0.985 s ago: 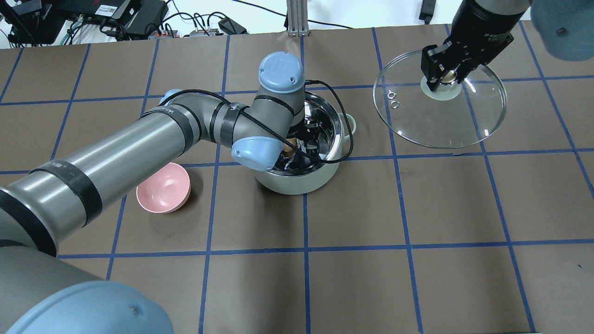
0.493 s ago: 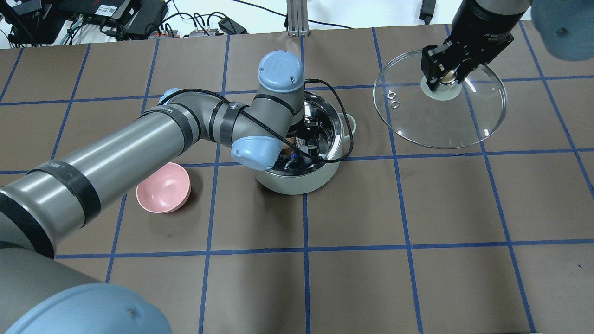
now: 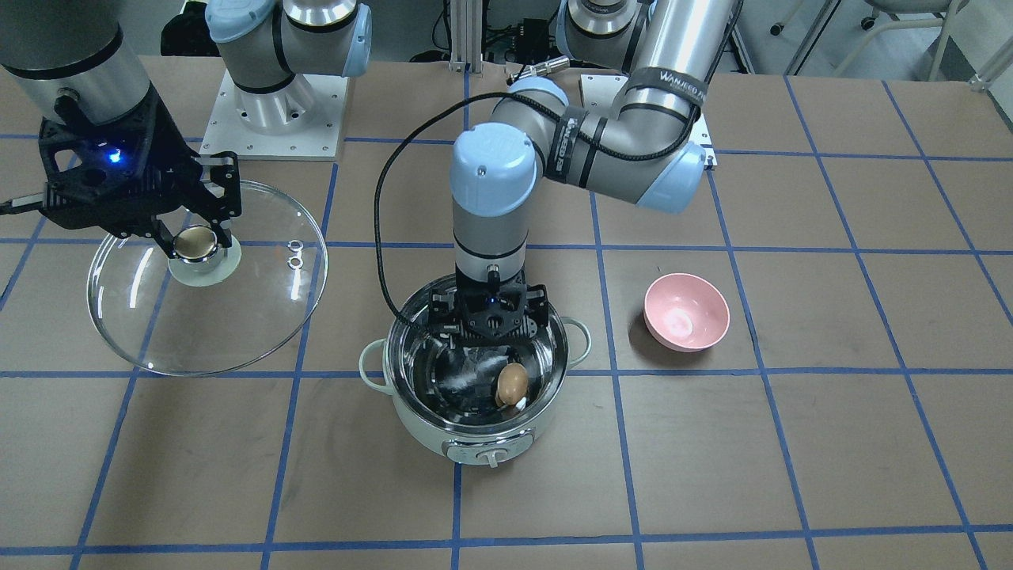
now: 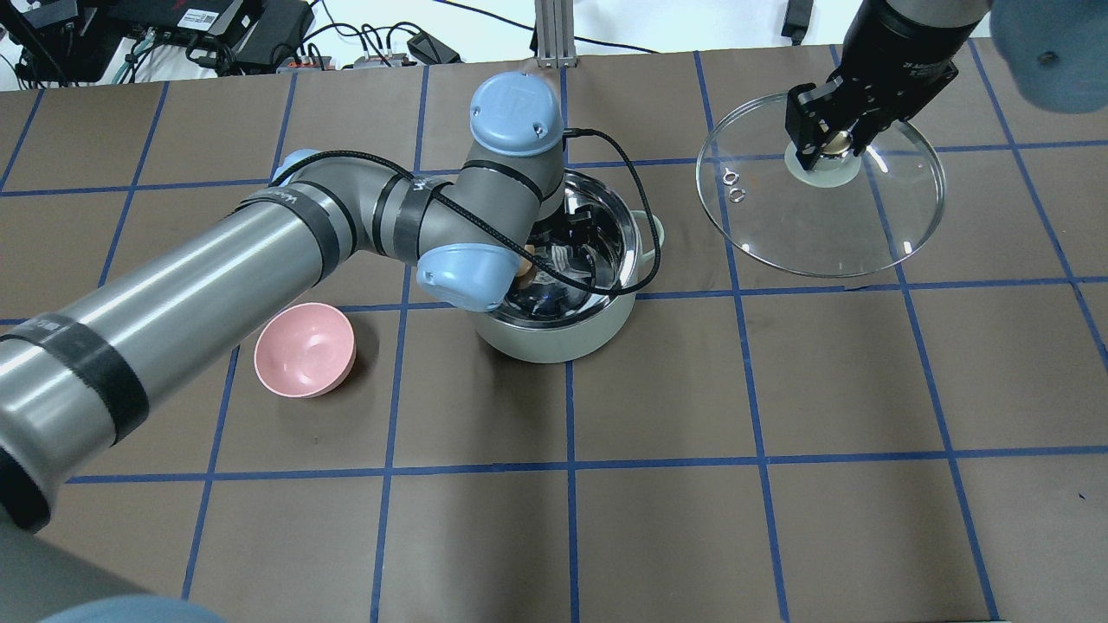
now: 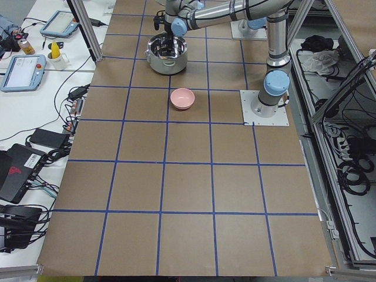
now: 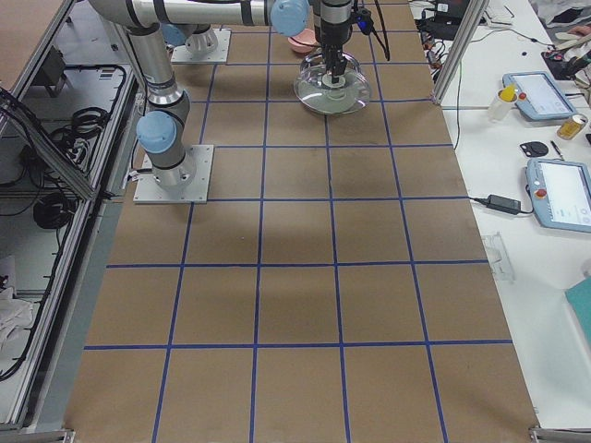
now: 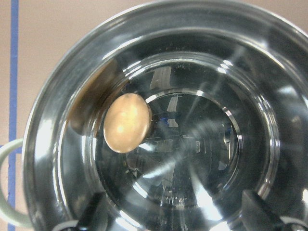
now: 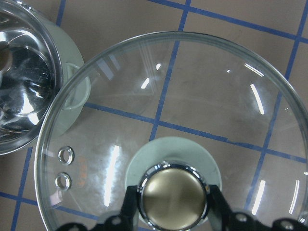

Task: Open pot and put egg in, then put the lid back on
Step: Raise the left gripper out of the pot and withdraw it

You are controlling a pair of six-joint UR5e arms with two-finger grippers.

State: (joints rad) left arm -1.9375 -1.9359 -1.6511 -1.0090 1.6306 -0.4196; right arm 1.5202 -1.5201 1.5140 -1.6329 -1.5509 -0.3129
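The left hand (image 3: 491, 324) hangs over the open pot (image 3: 475, 437), its wrist pointing straight down, and its fingers (image 7: 91, 215) stand apart with nothing between them; the left wrist view shows the two tips at the bottom corners, wide of each other. The egg (image 3: 512, 382) lies free on the floor of the shiny steel bowl, off centre, close to where the floor curves up into the wall, on the side nearer the pot's front control knob and toward the robot's left. In the left wrist view the egg (image 7: 127, 122) has a dim brown reflection beside it on the steel wall. The right hand (image 3: 196, 239) is clamped on the cream-gold knob of the lid (image 3: 237, 324), one finger on each side of it. It holds the glass lid off to the robot's right of the pot, clear of the rim, though the right wrist view shows the lid's edge overlapping one loop handle; the lid is held well above the worktop (image 3: 791, 443). A small pink bowl (image 3: 686, 313) sits on the robot's left of the pot, apart from it.
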